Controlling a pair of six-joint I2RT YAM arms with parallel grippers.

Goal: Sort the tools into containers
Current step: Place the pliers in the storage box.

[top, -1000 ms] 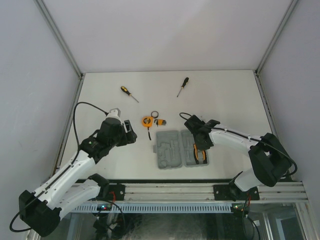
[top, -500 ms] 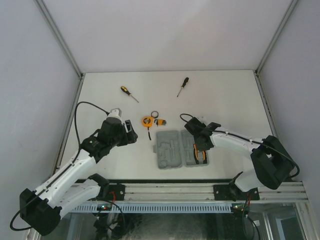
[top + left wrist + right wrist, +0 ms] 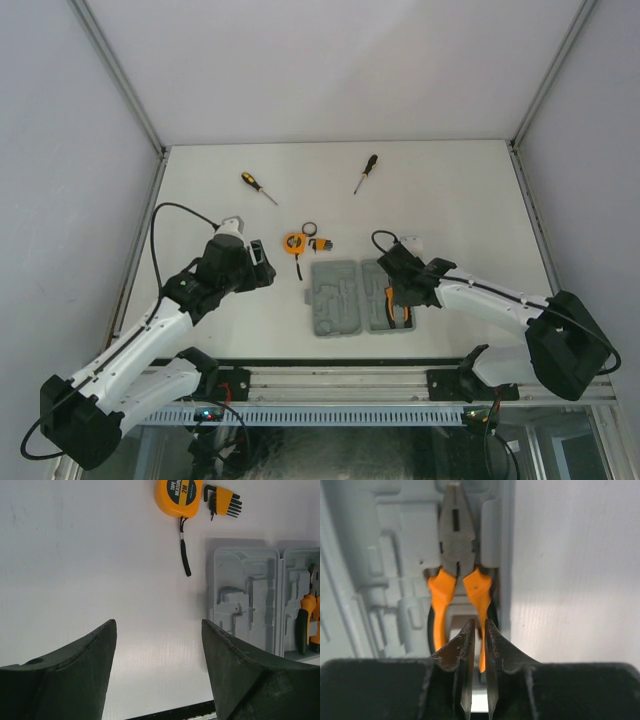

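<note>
The open grey tool case (image 3: 335,300) lies at the near middle of the table, just beside the right gripper (image 3: 477,627). Its fingers stand almost together with a thin slit between them. They are low over the handles of the orange-handled pliers (image 3: 457,555), which lie in the case's right half. Whether the fingers pinch a handle cannot be told.

The step looks like letting go. The fingers should part only a little, then rise straight, so the pliers are not dragged out of their recess.

The left gripper (image 3: 157,625) hovers wide apart and empty. The tape measure (image 3: 178,497) and hex key set (image 3: 223,502) lie beyond the case.
</note>
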